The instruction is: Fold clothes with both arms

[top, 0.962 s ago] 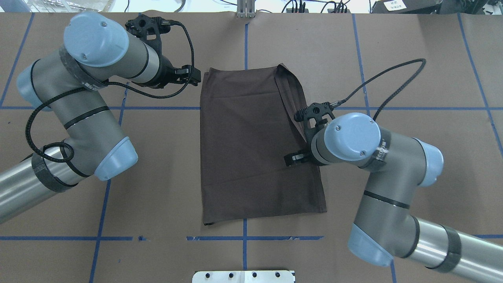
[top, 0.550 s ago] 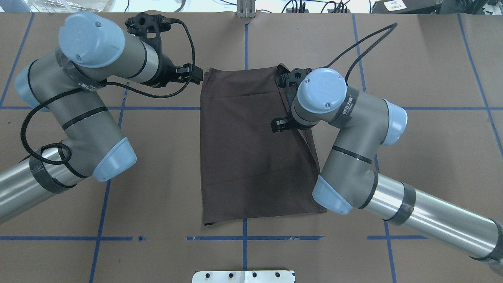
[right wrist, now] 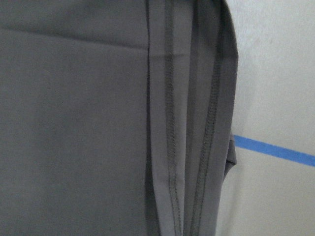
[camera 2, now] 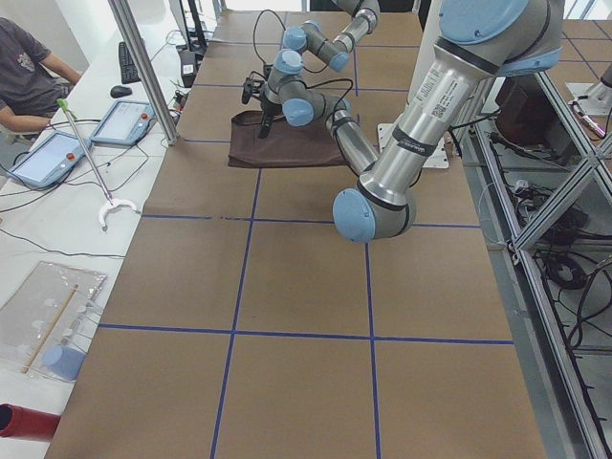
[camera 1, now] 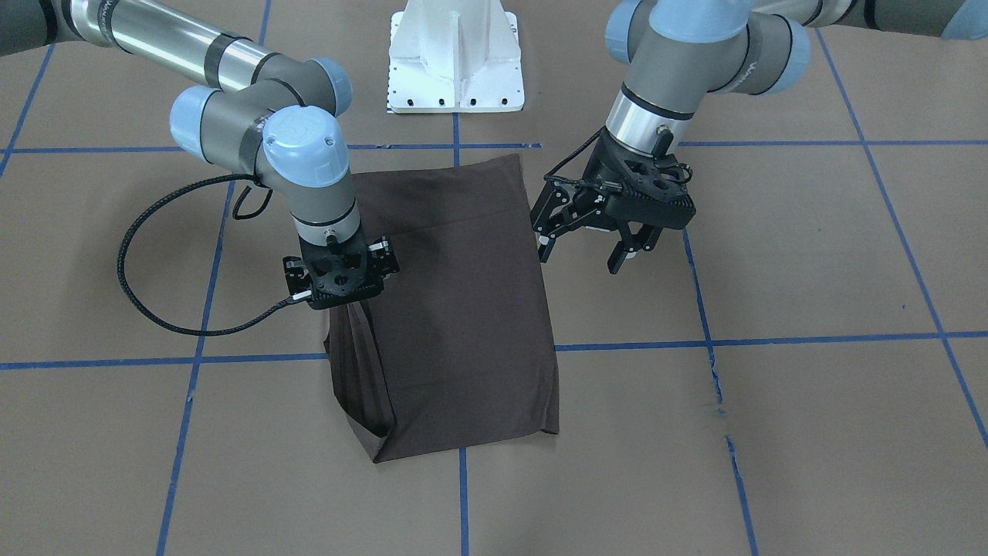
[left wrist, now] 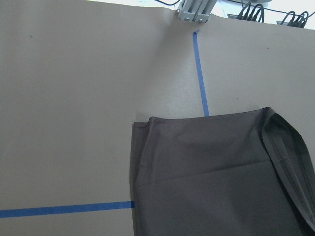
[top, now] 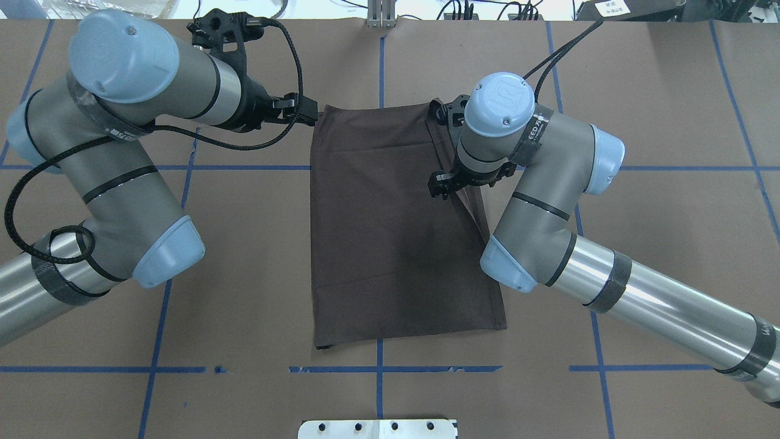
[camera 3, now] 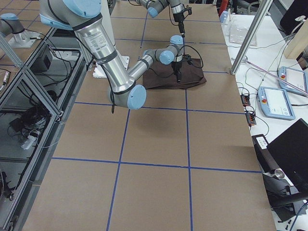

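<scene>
The clothes are one dark brown T-shirt folded into a long rectangle, flat on the brown table. Its stitched, folded-in edges run along the robot's right side. My right gripper points straight down onto that edge near the far end. Its fingers look spread, with nothing lifted. My left gripper hangs open just beside the shirt's far-left corner, well above the table and holding nothing. The left wrist view shows that corner of the shirt lying flat.
A white metal pedestal stands at the robot's edge of the table. Blue tape lines cross the brown surface. In the left side view a person sits at a bench with tablets beyond the table.
My right arm has swung from the middle of the shirt's right edge toward its far end. The left gripper has risen slightly beside the far-left corner. The shirt has not moved.
</scene>
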Robot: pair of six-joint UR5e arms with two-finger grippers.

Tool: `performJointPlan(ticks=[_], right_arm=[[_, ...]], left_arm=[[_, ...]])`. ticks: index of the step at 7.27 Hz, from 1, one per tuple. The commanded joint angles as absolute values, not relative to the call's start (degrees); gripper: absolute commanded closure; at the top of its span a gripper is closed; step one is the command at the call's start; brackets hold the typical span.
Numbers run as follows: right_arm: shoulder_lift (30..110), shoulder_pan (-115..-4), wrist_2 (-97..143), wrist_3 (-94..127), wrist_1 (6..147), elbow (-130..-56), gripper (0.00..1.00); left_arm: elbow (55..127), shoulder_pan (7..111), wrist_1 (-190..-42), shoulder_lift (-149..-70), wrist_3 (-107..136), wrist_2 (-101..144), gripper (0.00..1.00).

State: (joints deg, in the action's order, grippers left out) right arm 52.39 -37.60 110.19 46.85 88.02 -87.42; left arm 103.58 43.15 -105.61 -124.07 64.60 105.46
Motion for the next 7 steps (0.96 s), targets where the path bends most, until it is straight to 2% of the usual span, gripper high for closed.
performJointPlan(ticks=[1, 7], right_arm=[[52.6, -37.9, 113.5, 46.4, 89.0, -83.7, 0.0], [51.9, -37.1, 116.2, 45.5, 97.5, -84.2, 0.0]], left_arm=[[105.1, 43.2, -105.3, -123.9, 64.7, 105.5, 0.0], [105.6, 43.2, -105.3, -123.9, 64.8, 105.6, 0.0]])
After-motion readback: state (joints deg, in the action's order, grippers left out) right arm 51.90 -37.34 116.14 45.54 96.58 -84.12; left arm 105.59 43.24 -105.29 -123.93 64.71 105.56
